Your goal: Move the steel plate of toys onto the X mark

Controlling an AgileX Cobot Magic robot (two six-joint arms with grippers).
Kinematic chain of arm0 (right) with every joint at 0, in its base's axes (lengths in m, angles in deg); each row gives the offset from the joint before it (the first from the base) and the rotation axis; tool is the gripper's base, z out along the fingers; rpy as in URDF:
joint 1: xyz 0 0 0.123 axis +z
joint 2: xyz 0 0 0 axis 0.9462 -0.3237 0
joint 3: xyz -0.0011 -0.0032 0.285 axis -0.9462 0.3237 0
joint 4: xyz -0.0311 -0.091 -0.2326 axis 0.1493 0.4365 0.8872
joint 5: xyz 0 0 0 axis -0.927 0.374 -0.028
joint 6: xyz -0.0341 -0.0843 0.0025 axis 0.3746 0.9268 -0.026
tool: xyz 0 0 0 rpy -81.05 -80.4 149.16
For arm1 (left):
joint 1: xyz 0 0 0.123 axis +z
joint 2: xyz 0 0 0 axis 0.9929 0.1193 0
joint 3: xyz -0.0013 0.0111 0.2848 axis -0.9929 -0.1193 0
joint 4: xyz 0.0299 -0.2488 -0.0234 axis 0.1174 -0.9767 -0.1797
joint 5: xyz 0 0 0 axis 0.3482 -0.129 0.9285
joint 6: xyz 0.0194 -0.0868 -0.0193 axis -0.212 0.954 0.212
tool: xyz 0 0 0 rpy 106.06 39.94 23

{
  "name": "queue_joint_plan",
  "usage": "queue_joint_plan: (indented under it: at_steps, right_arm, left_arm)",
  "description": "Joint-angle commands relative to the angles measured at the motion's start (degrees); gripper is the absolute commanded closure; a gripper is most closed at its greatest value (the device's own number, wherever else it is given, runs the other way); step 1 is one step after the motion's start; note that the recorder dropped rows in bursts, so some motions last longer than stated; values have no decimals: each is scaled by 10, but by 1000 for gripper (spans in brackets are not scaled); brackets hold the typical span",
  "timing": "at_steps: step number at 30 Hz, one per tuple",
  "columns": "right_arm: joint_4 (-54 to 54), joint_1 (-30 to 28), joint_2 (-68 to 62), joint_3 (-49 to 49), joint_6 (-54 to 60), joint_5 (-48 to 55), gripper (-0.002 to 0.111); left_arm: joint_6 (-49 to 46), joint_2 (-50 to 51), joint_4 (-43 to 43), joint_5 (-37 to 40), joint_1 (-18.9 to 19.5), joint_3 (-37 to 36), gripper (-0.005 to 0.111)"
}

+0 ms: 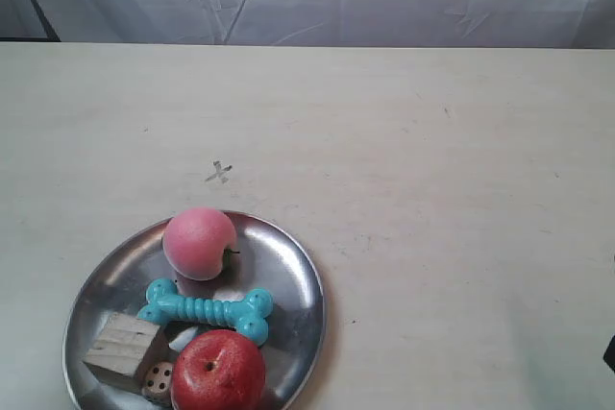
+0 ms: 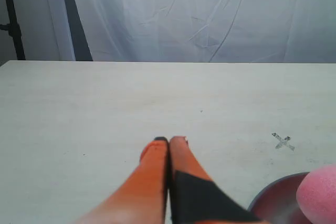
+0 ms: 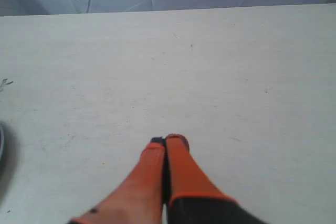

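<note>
Silver and shiny, the steel plate (image 1: 284, 258) sits on the counter (image 1: 432, 141) with all the toys in it: peach (image 1: 199, 243), apple (image 1: 218, 370), bone (image 1: 207, 309), block (image 1: 125, 350) and die (image 1: 159, 381). The X mark (image 1: 219, 173) is on bare counter just past the rim, on the peach's side. So the plate is not on the X yet. The left hand (image 2: 169, 141) is pinched shut and holds nothing, near the plate. The right hand (image 3: 168, 140) is shut and empty too, over bare counter. Grabbing and moving are both left to do.
</note>
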Motion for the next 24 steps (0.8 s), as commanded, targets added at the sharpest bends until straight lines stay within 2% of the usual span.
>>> queue_joint_plan:
  at_steps: [1,8,10,12,16,18,19,22,24]
  right_arm:
    - [-1,-3,2,2,1,-4,109]
    - [15,-3,2,2,2,-4,109]
    - [14,-3,2,2,2,-4,109]
    - [14,-3,2,2,2,-4,109]
    - [20,-3,2,2,4,-16,109]
    - [9,-3,2,2,4,-87,109]
    - [-11,-3,2,2,0,-116,109]
    - [-164,-3,2,2,0,-193,109]
    - [-264,-3,2,2,0,-203,109]
  left_arm:
    - [0,-3,1,0,0,-2,106]
    - [0,-3,23,-9,0,-2,106]
    - [0,-3,73,-35,0,-2,106]
    - [0,-3,86,-69,0,-2,106]
    - [5,-3,-41,-162,0,-2,106]
    - [5,-3,-132,-221,0,-2,106]
    - [5,-3,-150,-243,0,-2,106]
    - [5,-3,-203,-328,0,-2,106]
    - [16,-3,-260,-338,0,-2,106]
